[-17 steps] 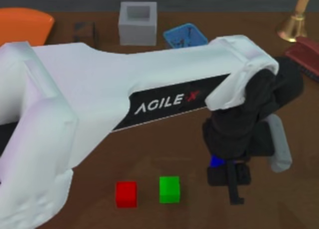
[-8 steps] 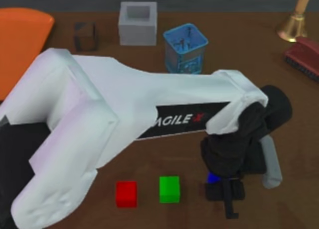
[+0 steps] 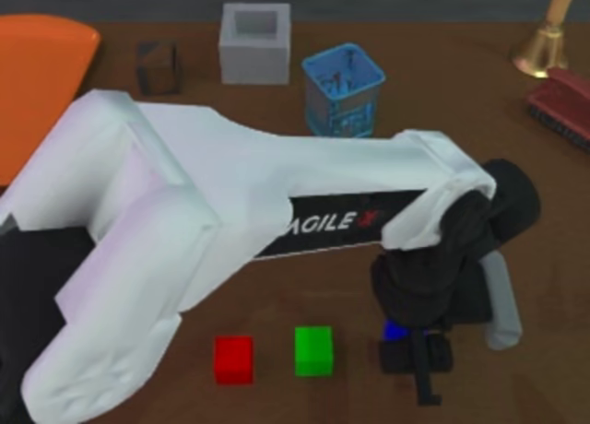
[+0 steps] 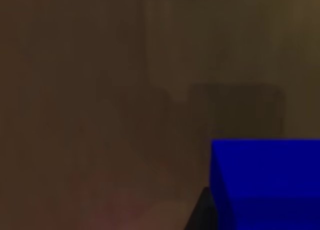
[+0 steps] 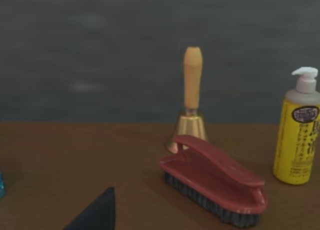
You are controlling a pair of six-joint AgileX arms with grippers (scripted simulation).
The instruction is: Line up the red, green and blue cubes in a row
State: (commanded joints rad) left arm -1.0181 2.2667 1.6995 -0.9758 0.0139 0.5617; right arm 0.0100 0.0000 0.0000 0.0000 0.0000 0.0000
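A: Where did the three cubes sit?

B: Red cube (image 3: 233,359) and green cube (image 3: 313,351) lay side by side, apart, near the front edge of the table (image 3: 277,295). Blue cube (image 3: 397,330) showed only as a sliver to the right of the green one, roughly on their line, tucked under the left gripper (image 3: 417,355).

A: And that gripper's fingers?

B: Couldn't tell. From above, the wrist covered them. The wrist camera showed the blue cube's face close up beside one dark finger (image 4: 202,212), but not whether it was pinched or free. Whether the cube rested on the wood was also hidden.

A: How would you expect the cubes to handle?

B: My guess: light, rigid, plain solid blocks with flat smooth faces. Nothing fragile. Best hold is across two opposite side faces, squarely, near the middle, so the block doesn't twist or slip out at a corner. Smooth faces could slide under a loose grip.

A: Any containers?

B: Three at the back. A light-blue see-through bin (image 3: 342,90) held some small dark and reddish bits, too small to name. A grey square box (image 3: 254,42), open on top, looked empty. A dark see-through cube (image 3: 157,67) left of it; contents unclear.

A: The right arm?

B: Parked out of the overhead view. Its camera looked at a red brush (image 5: 212,178), a brass bell (image 5: 191,105) and a yellow pump bottle (image 5: 299,135); a dark finger tip (image 5: 95,212) showed, fingers' state untellable.
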